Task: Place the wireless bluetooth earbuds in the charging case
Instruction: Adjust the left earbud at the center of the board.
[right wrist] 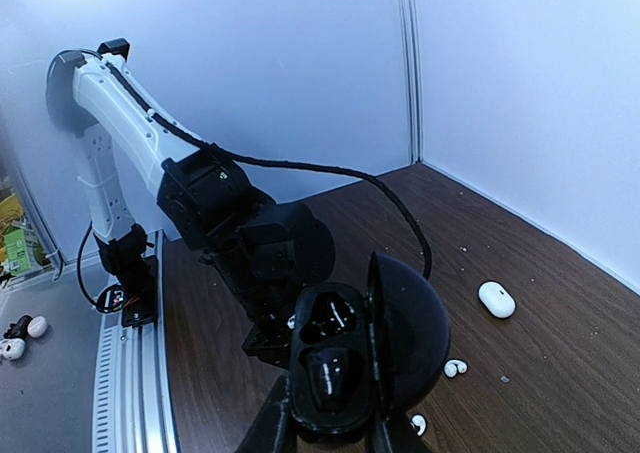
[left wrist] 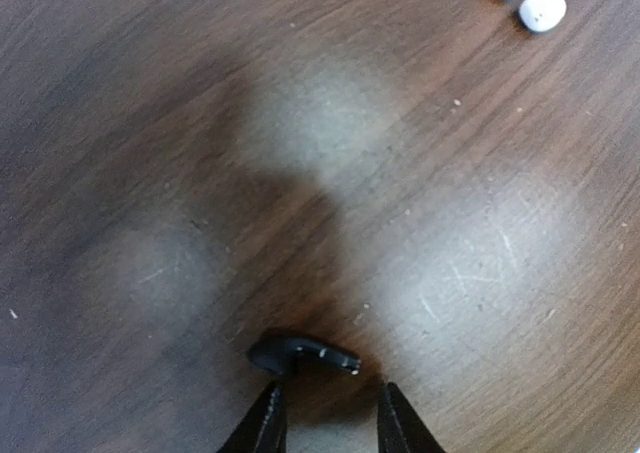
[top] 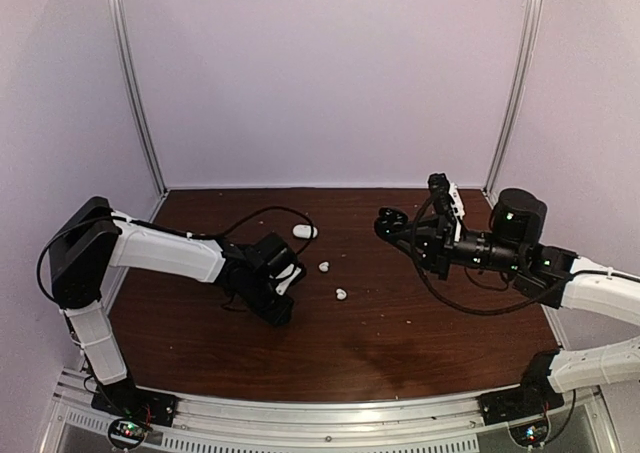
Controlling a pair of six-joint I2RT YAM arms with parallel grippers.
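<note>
Black earbud (left wrist: 303, 353) lies on the bench (left wrist: 450, 223) just beyond the left pincer (left wrist: 330, 395), its tips parted and empty, so an off-centre pinch could flick it away; the right pincer (right wrist: 335, 425) clamps the open charging case (right wrist: 325, 363).

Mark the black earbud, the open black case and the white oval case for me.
black earbud (left wrist: 300, 353), left wrist view, middle of its body.
open black case (right wrist: 330, 365), right wrist view, inside of its base.
white oval case (right wrist: 497, 299), right wrist view, centre of its top.
</note>
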